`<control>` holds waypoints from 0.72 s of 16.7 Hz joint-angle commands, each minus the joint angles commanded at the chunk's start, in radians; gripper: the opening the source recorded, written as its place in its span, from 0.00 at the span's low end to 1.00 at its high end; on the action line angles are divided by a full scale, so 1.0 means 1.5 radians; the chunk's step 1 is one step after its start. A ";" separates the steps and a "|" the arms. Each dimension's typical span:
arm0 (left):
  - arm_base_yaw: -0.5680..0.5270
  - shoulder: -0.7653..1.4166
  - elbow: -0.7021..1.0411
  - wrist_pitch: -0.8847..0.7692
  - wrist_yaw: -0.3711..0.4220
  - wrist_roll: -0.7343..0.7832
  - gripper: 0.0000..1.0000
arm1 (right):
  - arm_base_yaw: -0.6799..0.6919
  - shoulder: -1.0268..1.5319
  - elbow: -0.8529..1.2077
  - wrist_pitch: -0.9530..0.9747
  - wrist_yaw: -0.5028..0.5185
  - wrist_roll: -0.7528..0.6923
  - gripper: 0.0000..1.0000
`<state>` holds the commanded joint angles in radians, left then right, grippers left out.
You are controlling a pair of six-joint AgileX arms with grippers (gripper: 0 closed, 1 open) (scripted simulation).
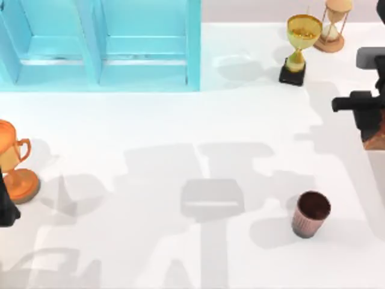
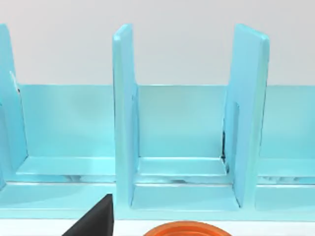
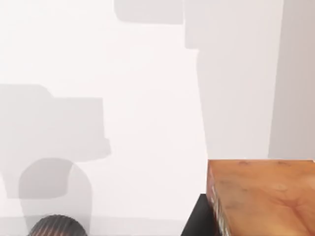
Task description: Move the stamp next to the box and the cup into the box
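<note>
my right gripper point(image 1: 376, 129) hangs at the counter's point(image 1: 180, 132) right edge, over the stamp point(image 3: 263, 196), whose reddish-brown speckled block sits right under the wrist; i cannot tell whether the fingers are spread or already pinching it. the cup point(image 1: 311, 214) stands upright on the near right of the counter, well apart from the box point(image 1: 102, 45), which is the light-blue divided thing at the far left. my left gripper point(image 1: 7, 208) is parked at the left edge beside the orange trophy point(image 1: 15, 162), looking toward the box's compartments; i cannot tell its fingers. my guess is that the step in hand is carrying the stamp. to do it well i'd want the fingers square on the block's flat sides, low enough that it won't tip, while travelling left. the path toward the box should run through the open middle of the counter, clear of the gold trophy point(image 1: 299, 48) and the hourglass point(image 1: 334, 24) at the far right and of the cup. set the stamp down upright just beside the box's outer wall, not inside a compartment, leaving room to drop the cup in afterwards.
</note>
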<state>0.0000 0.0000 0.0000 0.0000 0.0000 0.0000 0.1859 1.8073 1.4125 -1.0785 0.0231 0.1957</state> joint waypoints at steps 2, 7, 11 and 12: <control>0.000 0.000 0.000 0.000 0.000 0.000 1.00 | 0.001 0.011 -0.031 0.043 -0.001 0.000 0.00; 0.000 0.000 0.000 0.000 0.000 0.000 1.00 | -0.001 0.027 -0.077 0.104 -0.002 -0.001 0.00; 0.000 0.000 0.000 0.000 0.000 0.000 1.00 | -0.001 0.027 -0.077 0.104 -0.002 -0.001 0.08; 0.000 0.000 0.000 0.000 0.000 0.000 1.00 | -0.001 0.027 -0.077 0.104 -0.002 -0.001 0.15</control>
<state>0.0000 0.0000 0.0000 0.0000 0.0000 0.0000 0.1836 1.8470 1.2973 -0.9230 0.0209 0.1939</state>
